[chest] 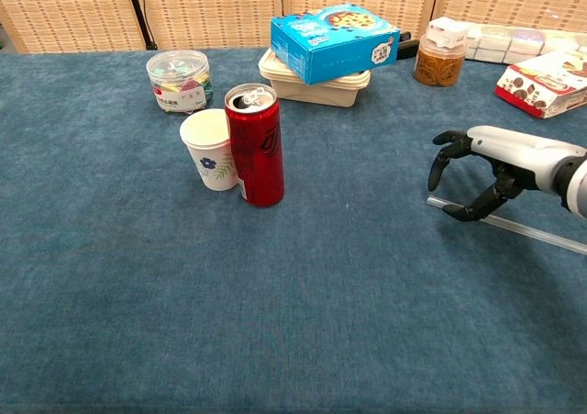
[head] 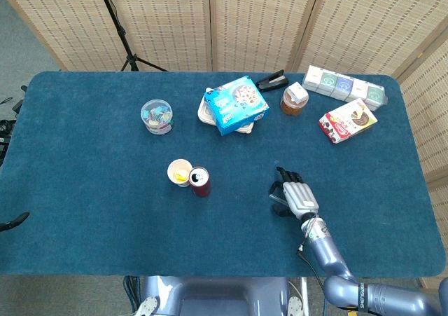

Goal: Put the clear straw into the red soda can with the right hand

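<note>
The red soda can (chest: 255,157) stands upright with its top open, left of centre, touching a white paper cup (chest: 209,148); the head view shows the can (head: 199,181) from above. The clear straw (chest: 541,235) lies flat on the blue cloth at the right. My right hand (chest: 495,157) arches over the straw's left end with its fingers apart and curved downward, and its dark thumb tip sits at the straw. It holds nothing. In the head view the right hand (head: 294,195) is right of the can. My left hand just shows at the left edge of the head view.
At the back stand a blue biscuit box (chest: 335,42) on a beige food tray (chest: 316,85), a clear tub of clips (chest: 179,79), a brown jar (chest: 438,58) and a red snack box (chest: 543,82). The table's (head: 84,218) right edge lies beyond the hand.
</note>
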`<state>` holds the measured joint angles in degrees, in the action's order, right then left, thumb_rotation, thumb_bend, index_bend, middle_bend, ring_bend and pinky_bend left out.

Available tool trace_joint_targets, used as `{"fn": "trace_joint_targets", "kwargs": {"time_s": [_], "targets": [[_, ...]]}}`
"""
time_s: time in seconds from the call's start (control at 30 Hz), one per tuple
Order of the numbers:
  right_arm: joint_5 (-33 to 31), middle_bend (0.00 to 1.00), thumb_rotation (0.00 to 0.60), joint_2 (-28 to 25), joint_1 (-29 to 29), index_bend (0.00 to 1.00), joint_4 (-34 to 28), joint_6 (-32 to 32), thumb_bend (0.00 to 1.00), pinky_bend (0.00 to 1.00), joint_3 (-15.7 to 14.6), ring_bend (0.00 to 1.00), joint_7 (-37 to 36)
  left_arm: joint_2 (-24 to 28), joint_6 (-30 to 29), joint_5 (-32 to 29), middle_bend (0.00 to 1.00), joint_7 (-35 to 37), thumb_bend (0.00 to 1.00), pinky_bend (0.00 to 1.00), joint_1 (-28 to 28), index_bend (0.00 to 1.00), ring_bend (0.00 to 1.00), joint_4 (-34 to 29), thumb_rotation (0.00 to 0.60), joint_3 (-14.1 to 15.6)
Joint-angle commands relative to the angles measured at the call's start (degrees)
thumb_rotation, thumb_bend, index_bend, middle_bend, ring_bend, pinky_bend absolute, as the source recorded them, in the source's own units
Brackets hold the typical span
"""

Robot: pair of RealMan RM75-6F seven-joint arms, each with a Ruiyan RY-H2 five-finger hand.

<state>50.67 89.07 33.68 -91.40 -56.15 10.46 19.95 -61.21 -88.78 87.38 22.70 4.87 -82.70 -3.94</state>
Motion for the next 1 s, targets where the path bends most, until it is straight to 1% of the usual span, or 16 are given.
{"fn": "trace_joint_targets", "kwargs": {"time_s": [0.03,0.13,0.57,0.9,1.0], "targets": [[-0.58,0.0,0.6,0.59,0.15,0.4,1.17,0.21,0.44,0.0,-0.25,0.0,-0.26,0.0,-0.03,-0.11,0.0,0.11,0.0,0.0,-0.03,0.0,0.0,0.09,0.6,-0.07],[-0.32,0.0,0.6,0.88,0.24,0.4,2.23,0.03,0.44,0.0,-0.39,0.0,-0.5,0.0,0.09,-0.19,0.0,0.28,0.0,0.0,0.02,0.0,0.0,0.15,0.6,-0.11],[-0.86,0.0,0.6,1.43,0.66,0.41,3.37,0.85,0.44,0.0,-1.03,0.0,-0.89,-0.02,-0.07,0.02,0.0,-0.3,0.0,0.0,-0.07,0.0,0.0,-0.11,0.6,0.0],[-0.57,0.0,0.6,2.44,0.98,0.44,4.86,-0.07,0.44,0.0,-1.43,0.0,0.0,0.12,0.21,-0.36,0.0,0.15,0.0,0.0,-0.03,0.0,0.0,-0.04,0.6,-0.17],[-0.36,0.0,0.6,2.75,0.94,0.46,5.38,-0.39,0.45,0.0,-1.69,0.0,0.33,0.09,0.15,-0.34,0.0,0.17,0.0,0.0,-0.05,0.0,0.0,0.03,0.6,-0.18]]}}
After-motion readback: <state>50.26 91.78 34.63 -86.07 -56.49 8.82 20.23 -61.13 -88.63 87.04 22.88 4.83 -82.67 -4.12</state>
